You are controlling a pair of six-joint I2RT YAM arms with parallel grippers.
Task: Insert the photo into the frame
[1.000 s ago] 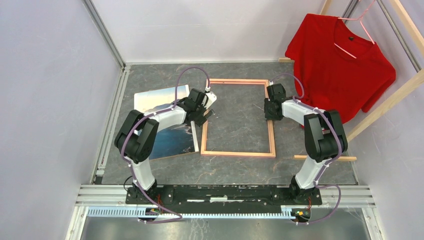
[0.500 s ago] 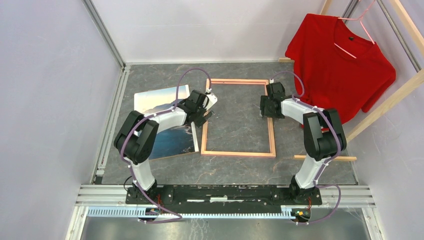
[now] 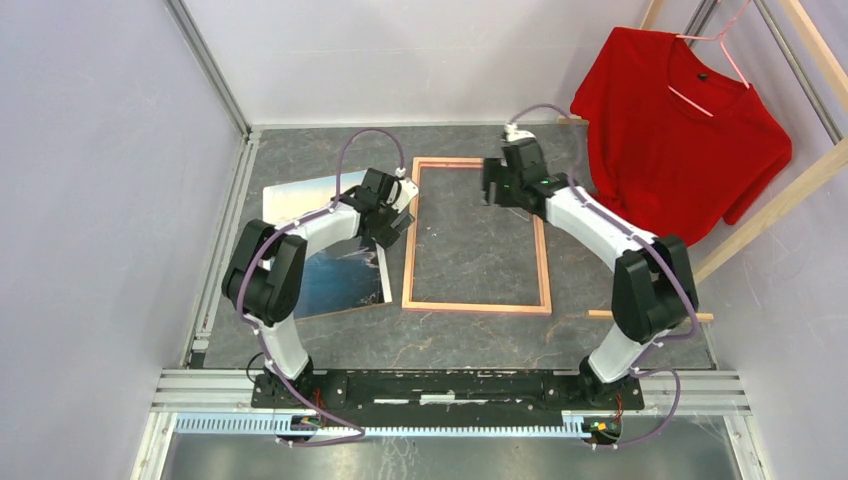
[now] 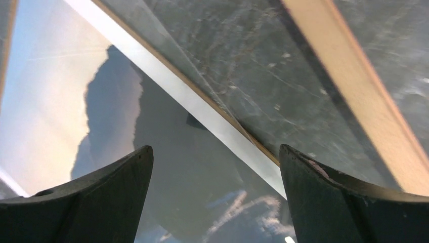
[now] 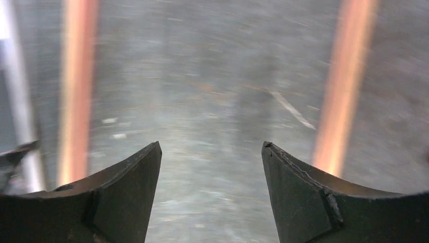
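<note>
Photo (image 3: 340, 275) lies flat left of middle, just beside the frame (image 3: 475, 307), and with our left gripper (image 4: 215, 148) and right gripper (image 5: 211, 144) both spread and empty, we could bend its thin edge grabbing it.

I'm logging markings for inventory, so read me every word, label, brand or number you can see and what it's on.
No text can be read anywhere.
The photo shows only mountains, sky and water.
The frame has a plain rim.
The red shirt has a small dark spot at the collar, too small to read.
</note>
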